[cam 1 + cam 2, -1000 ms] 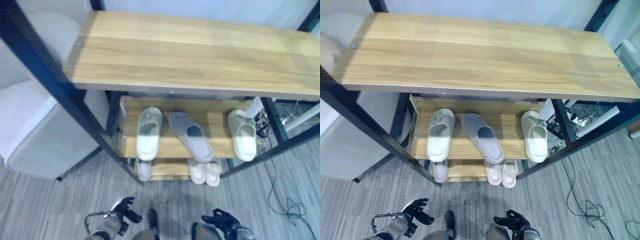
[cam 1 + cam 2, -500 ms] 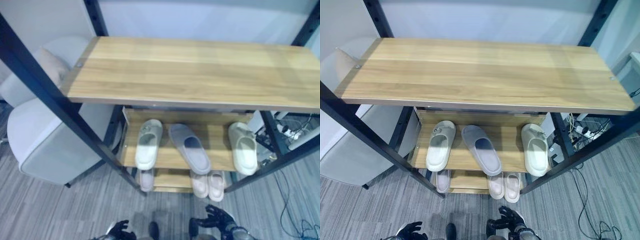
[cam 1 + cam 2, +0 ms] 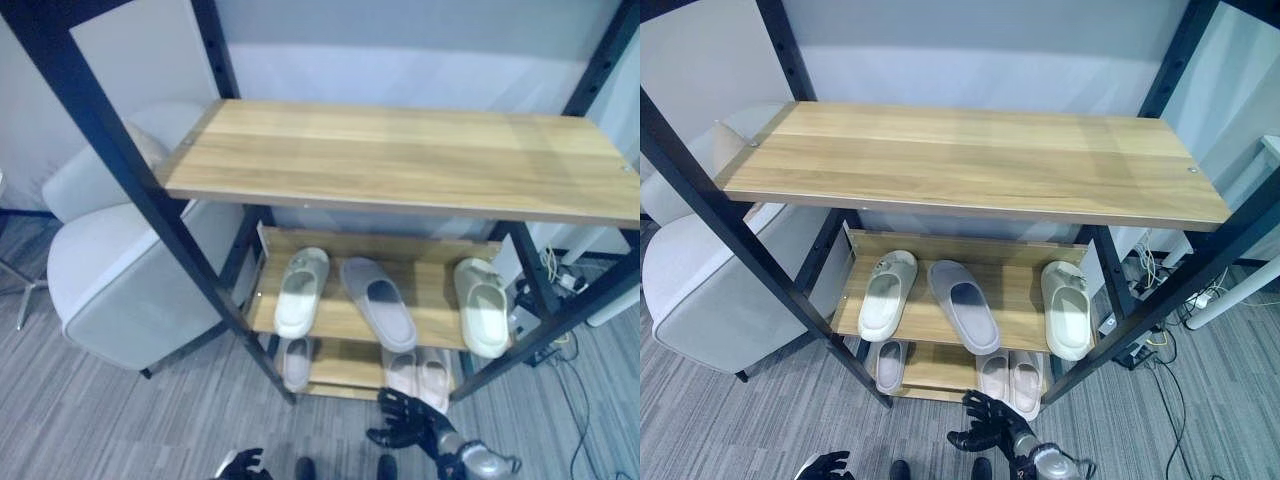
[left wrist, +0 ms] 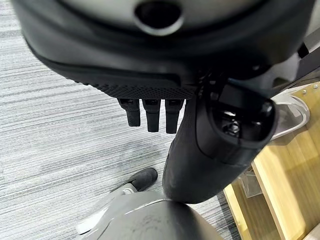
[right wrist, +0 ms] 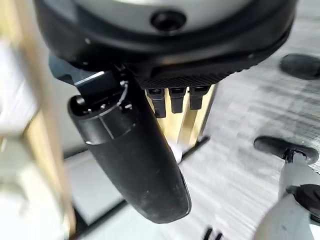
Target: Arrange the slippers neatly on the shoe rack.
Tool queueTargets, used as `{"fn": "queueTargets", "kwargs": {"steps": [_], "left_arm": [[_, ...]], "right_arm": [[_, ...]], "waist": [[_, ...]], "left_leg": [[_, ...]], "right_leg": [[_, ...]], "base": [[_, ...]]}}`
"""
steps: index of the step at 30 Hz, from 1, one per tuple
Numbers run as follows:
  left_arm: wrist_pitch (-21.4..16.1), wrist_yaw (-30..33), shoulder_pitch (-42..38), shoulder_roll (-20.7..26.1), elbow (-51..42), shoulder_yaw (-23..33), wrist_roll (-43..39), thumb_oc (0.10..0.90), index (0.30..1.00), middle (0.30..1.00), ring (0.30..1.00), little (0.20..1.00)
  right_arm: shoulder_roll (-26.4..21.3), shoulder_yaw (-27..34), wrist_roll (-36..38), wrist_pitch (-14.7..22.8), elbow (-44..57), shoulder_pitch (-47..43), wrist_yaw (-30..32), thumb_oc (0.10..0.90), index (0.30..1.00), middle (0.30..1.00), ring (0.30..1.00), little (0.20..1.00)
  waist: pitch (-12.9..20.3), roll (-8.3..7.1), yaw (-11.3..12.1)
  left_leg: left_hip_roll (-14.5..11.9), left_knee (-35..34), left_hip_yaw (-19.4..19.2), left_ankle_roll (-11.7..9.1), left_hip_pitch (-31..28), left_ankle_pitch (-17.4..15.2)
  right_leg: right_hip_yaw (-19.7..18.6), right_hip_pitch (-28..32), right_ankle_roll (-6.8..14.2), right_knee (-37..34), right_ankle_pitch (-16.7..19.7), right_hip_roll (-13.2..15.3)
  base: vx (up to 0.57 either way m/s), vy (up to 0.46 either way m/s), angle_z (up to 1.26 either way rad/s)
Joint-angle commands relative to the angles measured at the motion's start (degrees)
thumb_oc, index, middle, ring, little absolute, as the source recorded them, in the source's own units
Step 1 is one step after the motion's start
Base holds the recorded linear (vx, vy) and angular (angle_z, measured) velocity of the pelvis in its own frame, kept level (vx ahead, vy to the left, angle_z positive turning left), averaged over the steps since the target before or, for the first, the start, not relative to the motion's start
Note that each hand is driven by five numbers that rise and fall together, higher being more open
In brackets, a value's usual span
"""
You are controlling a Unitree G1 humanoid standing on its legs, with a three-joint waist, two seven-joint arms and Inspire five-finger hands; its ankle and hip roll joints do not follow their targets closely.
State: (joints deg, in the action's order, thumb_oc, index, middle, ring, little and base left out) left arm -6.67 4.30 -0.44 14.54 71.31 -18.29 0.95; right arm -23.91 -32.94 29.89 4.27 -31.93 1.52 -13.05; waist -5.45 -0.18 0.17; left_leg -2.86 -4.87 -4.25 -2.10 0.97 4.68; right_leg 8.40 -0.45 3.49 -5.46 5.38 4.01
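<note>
Currently the shoe rack (image 3: 970, 160) stands before a pale wall, black metal frame with light wood shelves; its top shelf carries nothing. On the middle shelf (image 3: 1015, 300) three slippers lie well apart: a cream slipper (image 3: 886, 295) at the robot's left with toe toward the back, a grey slipper (image 3: 963, 305) in the middle lying skewed, its toe end angled toward the back left, and a second cream slipper (image 3: 1066, 310) at the right end, its heel overhanging the front edge a little. On the lowest shelf (image 3: 930, 368) a single pale pink slipper (image 3: 889, 365) sits at the left, and a pair of pale pink slippers (image 3: 1008, 380) lies side by side, touching, at the right. The right hand (image 3: 990, 428) is low in front of the rack over the grey striped floor (image 3: 760, 420), just before the pink pair, fingers spread and relaxed, holding nothing; in the right wrist view the right hand's thumb (image 5: 132, 155) stands straight out and the fingertips (image 5: 172, 100) hang free, with a rack post beyond them. The left hand (image 3: 825, 466) shows at the bottom edge of the head views, well apart from the rack; in the left wrist view its thumb (image 4: 210, 145) and fingertips (image 4: 152, 117) are extended over the floor, empty. A light grey armchair (image 3: 710, 300) stands beside the rack on the robot's left. Black cables (image 3: 1160, 350) lie on the floor past the rack's right end.
</note>
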Motion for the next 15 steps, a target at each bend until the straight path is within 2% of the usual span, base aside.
{"fn": "queueTargets", "kwargs": {"steps": [1, 4, 5, 7, 10, 14, 15], "left_arm": [[-2.0, -0.6, -3.3, -0.9, 2.1, -1.8, 2.8, 0.8, 0.9, 0.9, 0.9, 0.9], [-2.2, -1.3, -3.0, -1.1, 2.2, -1.5, 2.1, 0.8, 0.9, 0.9, 0.9, 0.9], [-1.6, -0.9, -3.3, -0.6, 2.9, 1.7, -2.3, 0.8, 0.9, 0.9, 0.9, 0.9], [-1.3, -0.6, -3.3, 0.4, 4.0, 4.3, -4.7, 0.8, 0.9, 0.9, 0.9, 0.9], [-1.1, -0.7, -2.8, 1.7, 5.3, 5.8, -4.4, 0.8, 0.9, 0.9, 0.9, 0.9], [-1.0, -1.2, -1.7, 1.4, 6.1, 7.6, -4.4, 0.8, 0.9, 0.9, 0.9, 0.9], [-1.0, -1.2, -1.8, 1.4, 6.1, 7.5, -4.4, 0.8, 0.9, 0.9, 0.9, 0.9]], "right_arm": [[-1.4, -1.9, 6.6, 1.2, 10.0, -4.8, -6.0, 0.8, 0.9, 0.9, 0.9, 0.9], [-1.8, -4.1, 9.4, 0.0, 12.2, -5.6, -7.5, 0.8, 0.9, 0.9, 0.9, 0.9], [-1.9, -6.6, 10.4, -1.2, 13.6, -7.1, -8.0, 0.8, 0.9, 0.9, 0.9, 0.9], [-3.0, -8.8, 11.4, -2.2, 16.8, -9.2, -9.0, 0.8, 0.9, 0.9, 0.9, 0.9], [-8.2, -11.1, 12.2, -2.5, 24.7, -12.5, -11.1, 0.8, 0.9, 0.9, 0.9, 0.9], [-16.5, -7.8, 12.4, -0.4, 36.3, -13.7, -10.8, 0.8, 0.9, 0.9, 0.9, 0.9], [-16.6, -7.7, 12.5, -0.5, 36.5, -13.6, -10.8, 0.8, 0.9, 0.9, 0.9, 0.9]], "waist": [[-2.5, 0.39, 0.6], [-2.4, 0.31, 0.8], [-2.3, 0.1, 1.1], [-2.3, -0.25, 1.2], [-2.1, -0.77, 1.4], [-1.9, -1.22, 1.1], [-1.9, -1.17, 1.1]], "left_leg": [[1.2, -0.1, 0.4, -1.2, -0.5, -3.3], [1.2, -0.1, 0.2, -1.2, -1.0, -3.6], [1.2, -0.1, 0.3, -1.2, -1.2, -3.7], [1.2, -0.1, 0.5, -1.2, -1.3, -3.7], [1.0, -0.1, 0.3, -1.4, -1.3, -3.7], [0.9, -0.1, 0.1, -1.4, -1.4, -3.8], [0.9, -0.1, 0.1, -1.4, -1.4, -3.8]], "right_leg": [[-1.0, 5.8, 3.0, 0.5, -9.0, 0.2], [-1.1, 6.3, 3.0, 0.5, -9.1, 0.2], [-1.2, 6.3, 2.9, 0.5, -9.1, 0.1], [-1.1, 6.4, 2.9, 0.5, -9.1, 0.1], [-1.0, 6.5, 2.9, 0.5, -9.1, 0.1], [-1.0, 6.5, 3.0, 0.5, -9.2, 0.0], [-1.0, 6.5, 3.0, 0.5, -9.2, 0.0]], "base": [[0.07, 0.016, 0.0], [0.02, 0.012, 0.01], [0.0, 0.0, 0.0], [0.02, 0.0, -0.02], [0.02, 0.002, 0.01], [0.0, 0.0, 0.0], [0.0, 0.0, 0.0]]}}
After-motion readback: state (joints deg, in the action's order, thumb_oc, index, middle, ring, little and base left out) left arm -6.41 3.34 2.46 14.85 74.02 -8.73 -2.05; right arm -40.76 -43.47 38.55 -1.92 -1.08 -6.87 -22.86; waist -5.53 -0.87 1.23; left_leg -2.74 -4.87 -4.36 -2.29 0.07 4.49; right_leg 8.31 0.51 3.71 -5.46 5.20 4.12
